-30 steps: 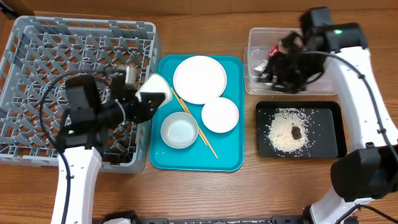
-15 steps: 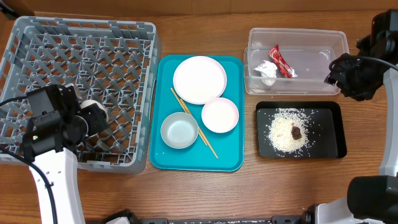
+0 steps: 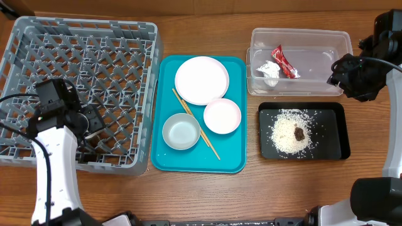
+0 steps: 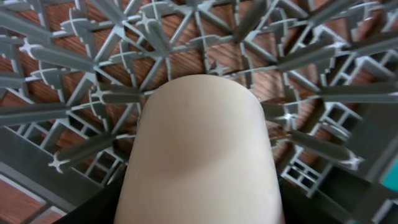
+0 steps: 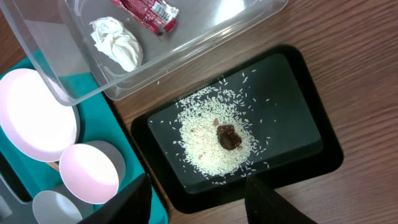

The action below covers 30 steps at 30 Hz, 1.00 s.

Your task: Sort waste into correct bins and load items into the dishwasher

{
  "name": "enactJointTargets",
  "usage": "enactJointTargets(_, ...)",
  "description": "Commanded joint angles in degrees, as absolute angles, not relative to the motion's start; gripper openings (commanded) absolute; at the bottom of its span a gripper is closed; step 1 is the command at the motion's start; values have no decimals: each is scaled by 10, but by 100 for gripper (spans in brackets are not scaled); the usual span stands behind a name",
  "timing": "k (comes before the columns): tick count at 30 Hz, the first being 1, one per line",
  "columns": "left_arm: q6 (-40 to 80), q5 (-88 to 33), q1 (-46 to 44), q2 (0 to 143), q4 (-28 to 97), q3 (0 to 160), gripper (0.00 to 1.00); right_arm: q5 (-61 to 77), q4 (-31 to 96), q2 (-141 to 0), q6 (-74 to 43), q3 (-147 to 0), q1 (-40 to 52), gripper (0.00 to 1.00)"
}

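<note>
The waste sorting is looking finished: the red snack wrapper [image 3: 284,61] and the crumpled white paper wad [image 3: 270,71] are lying inside the clear rectangular plastic tub [image 3: 326,44] at about 1 o'clock on the table [image 3: 207,194]. The loose white rice [image 3: 282,139], with the small brown food lump [image 3: 299,133] on it, is sitting in the black rectangular plastic tray [image 3: 333,143] at 3 o'clock. Loading is only beginning. The left tool [image 3: 91,121] is reaching into the large light-grey plastic dish rack [image 3: 81,37] at 9 o'clock, seemingly clasping the small white cup [image 4: 199,155] just above the lattice floor toward the rack's 5 o'clock corner. The large white round plate [image 3: 201,80], small white dish [image 3: 222,116], pale white bowl [image 3: 181,131] and thin wooden chopsticks [image 3: 210,145] are waiting on the teal serving tray [image 3: 233,160] at the centre. The right tool [image 5: 198,180] is hovering spread and empty off the tub's 3 o'clock end. No lettering is showing legibly; the wrapper's print is too small to read.
</note>
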State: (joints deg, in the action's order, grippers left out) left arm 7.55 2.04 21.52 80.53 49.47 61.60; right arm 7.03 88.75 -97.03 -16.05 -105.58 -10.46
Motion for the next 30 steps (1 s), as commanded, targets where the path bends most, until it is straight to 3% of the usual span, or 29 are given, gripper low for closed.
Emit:
enactJointTargets(1, 84, 36, 218, 824, 491, 627, 35, 63, 888, -966, -156, -1058, -102, 50)
enactJointTargets(6, 84, 45, 218, 848, 493, 627, 52, 63, 889, -966, -156, -1058, -102, 50)
enactJointTargets(9, 84, 45, 218, 860, 494, 627, 85, 63, 889, -966, -156, -1058, -102, 50)
enactJointTargets(11, 84, 45, 218, 863, 495, 627, 100, 63, 891, -966, -156, -1058, -102, 50)
enactJointTargets(17, 84, 32, 218, 859, 508, 650, 100, 63, 895, -966, -156, -1058, -102, 50)
enactJointTargets(24, 67, -79, 198, 814, 527, 715, 100, 62, 901, -966, -156, -1058, -102, 51)
enactJointTargets(30, 53, -116, 91, 756, 506, 721, 100, 63, 906, -966, -156, -1058, -103, 65)
